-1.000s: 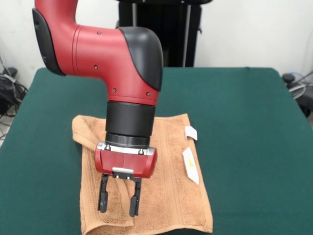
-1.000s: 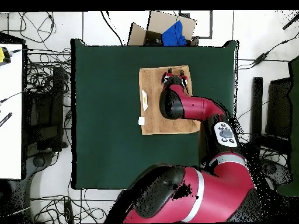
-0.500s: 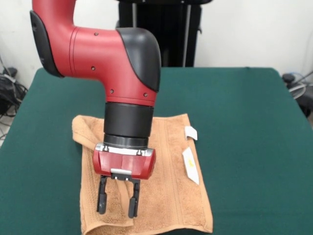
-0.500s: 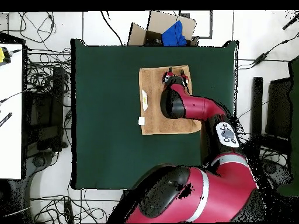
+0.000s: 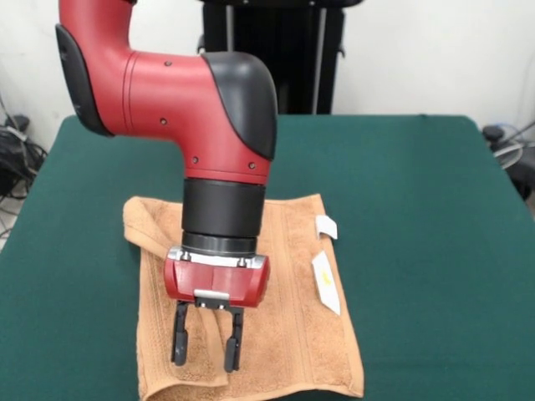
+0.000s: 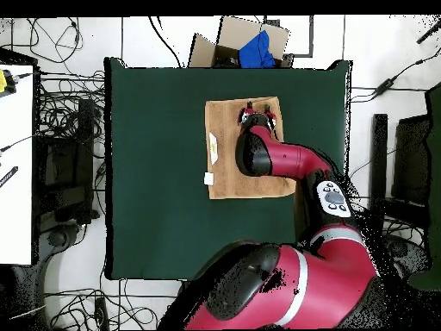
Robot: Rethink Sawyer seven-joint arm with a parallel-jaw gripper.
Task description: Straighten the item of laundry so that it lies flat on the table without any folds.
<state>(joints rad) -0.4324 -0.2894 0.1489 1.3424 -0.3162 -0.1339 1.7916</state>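
The orange-tan terry towel (image 5: pixel 288 326) lies on the dark green table (image 5: pixel 418 209) near its front edge, with a small fold at its front left corner and a rumpled far left corner. Two white tags (image 5: pixel 325 280) lie at its right edge. In the overhead view the towel (image 6: pixel 226 146) sits at the upper middle of the table (image 6: pixel 155 172). My gripper (image 5: pixel 206 362) hangs open just above the towel's front left part, fingers pointing down, empty. It also shows in the overhead view (image 6: pixel 258 109) near the towel's top edge.
A cardboard box with blue cloth (image 6: pixel 251 47) stands off the table's top edge in the overhead view. Cables lie on the floor around the table. The black pedestal (image 5: pixel 272 50) stands behind the table.
The gripper has hardly moved over the towel. The towel has not moved.
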